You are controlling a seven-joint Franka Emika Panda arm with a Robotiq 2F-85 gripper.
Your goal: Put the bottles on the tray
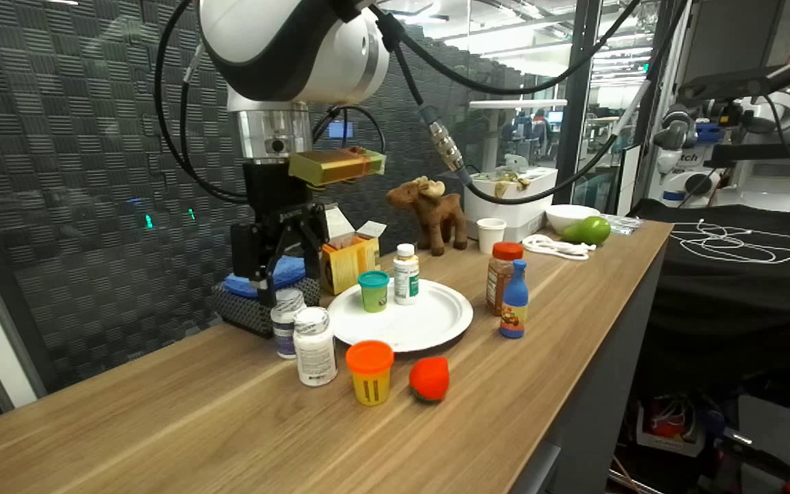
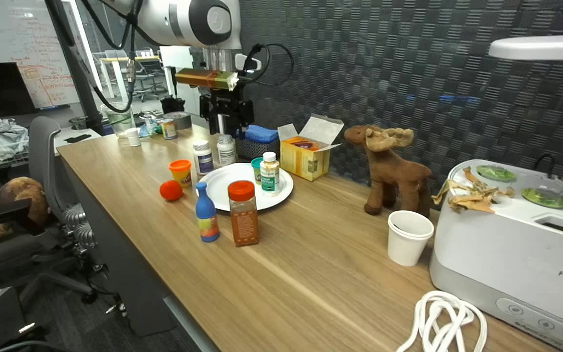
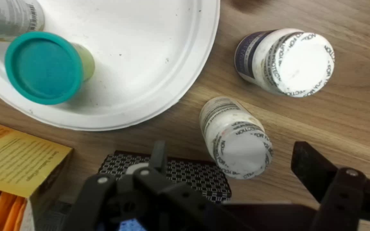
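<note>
White bottle (image 3: 236, 138), lower right of centre in the wrist view, seen between the wide-spread jaws.

Tub (image 1: 374, 296) and bottle (image 1: 406, 278) on tray (image 1: 429, 326), in an exterior view two jars (image 1: 316, 348) left, spice jar (image 1: 496, 280) right

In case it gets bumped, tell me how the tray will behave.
The tray may flex, its rim looking thin. Wide and shallow, it would likely slide rather than tip. The tall white-capped bottle on it might topple.
</note>
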